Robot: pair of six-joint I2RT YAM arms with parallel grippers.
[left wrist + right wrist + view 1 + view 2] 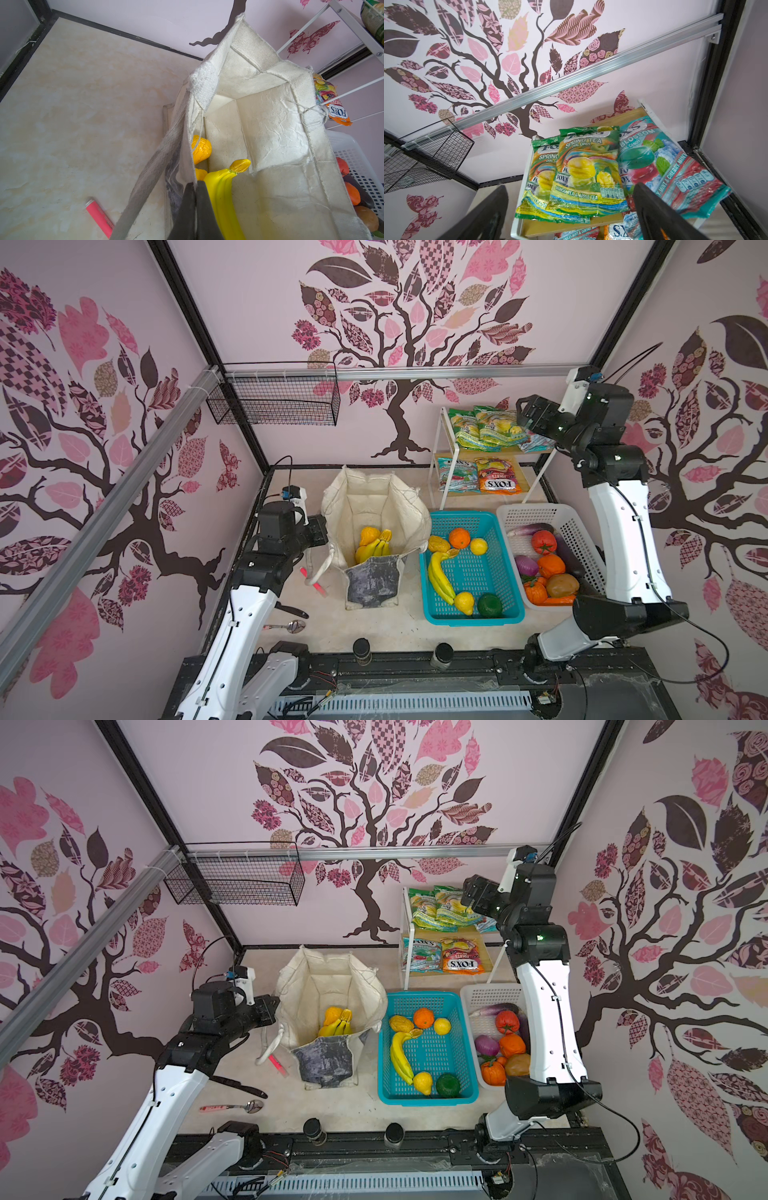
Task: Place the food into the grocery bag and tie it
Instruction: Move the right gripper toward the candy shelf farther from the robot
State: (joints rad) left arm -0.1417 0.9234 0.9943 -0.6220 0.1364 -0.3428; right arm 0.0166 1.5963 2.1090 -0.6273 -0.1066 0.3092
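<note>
Nearest the lens in both top views: black rail (415, 664) and two arm bases (286, 668) along the bottom edge. Step in hand, by the look of it: fetching a snack packet from the shelf while the bag is held open.

Biggest first. Grocery bag (365, 497) upright at centre frame, mouth wide, bananas (376, 549) and an orange-yellow fruit (369, 536) already at the bottom. Left gripper (321, 531) at centre left, against the bag's left rim. Seen from the left wrist, fingers (187, 209) pressed together with the canvas edge pinched between them. Teal basket (473, 619) and white basket (515, 512) right of the bag, both loaded with fruit and vegetables. Shelf (524, 482) at upper right, packets on both levels.

Right gripper (523, 412) at upper right, raised over the shelf's top level, jaws spread wide, holding nothing. From the right wrist: green-yellow packet (587, 172) lying flat beyond and between the two fingers, touching neither. Teal packet (664, 162) just beside it, partly hidden behind one finger.

Next, likely: lower until the fingers straddle the top green-yellow packet's near edge, close, lift clear, carry to the bag's mouth. Thin, glossy, overlapping a second packet, so could slip or drag two.
</note>
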